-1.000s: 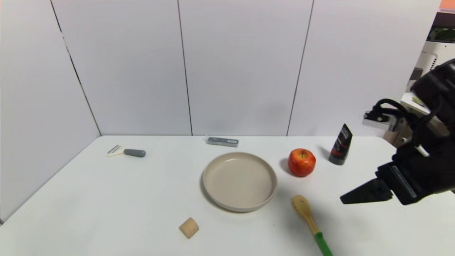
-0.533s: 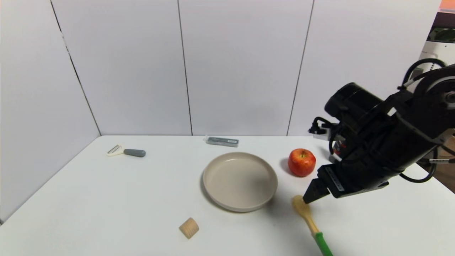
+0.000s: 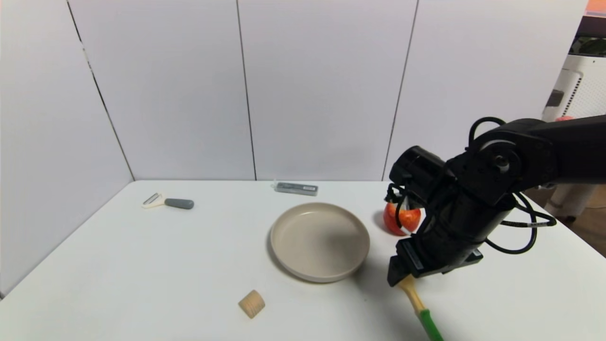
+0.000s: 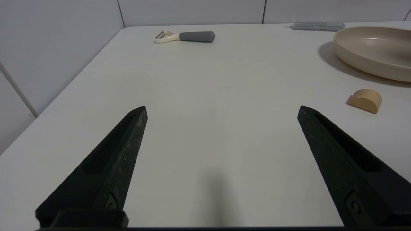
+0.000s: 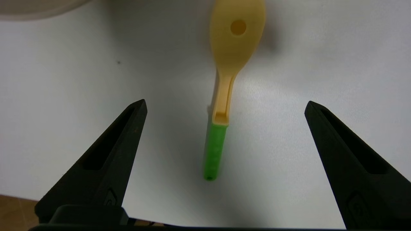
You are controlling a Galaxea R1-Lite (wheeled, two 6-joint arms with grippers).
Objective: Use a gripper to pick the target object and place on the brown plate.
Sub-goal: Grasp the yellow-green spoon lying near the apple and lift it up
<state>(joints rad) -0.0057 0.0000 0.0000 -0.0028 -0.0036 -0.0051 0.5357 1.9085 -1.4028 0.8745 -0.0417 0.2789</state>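
Note:
The light-wood spoon with a green handle end (image 3: 418,303) lies on the white table, front right of the beige plate (image 3: 284,265). In the head view its bowl is hidden under my right gripper (image 3: 396,279). In the right wrist view the spoon (image 5: 221,106) lies lengthwise between the wide-apart jaws of the right gripper (image 5: 225,102), which hovers above it, open and empty, touching nothing. The plate holds nothing; its edge shows in the left wrist view (image 4: 369,54). My left gripper (image 4: 221,107) is open and empty, held well above table height at the front left.
A red apple (image 3: 411,219) sits right of the plate, partly behind my right wrist. A small wooden cylinder (image 3: 251,303) lies front left of the plate. A grey-handled peeler (image 3: 169,202) lies far left, and a grey case (image 3: 296,188) by the back wall.
My right arm has swung in from the right and come down over the spoon. It now covers the spoon's bowl and hides the black tube behind it. The spoon has not moved.

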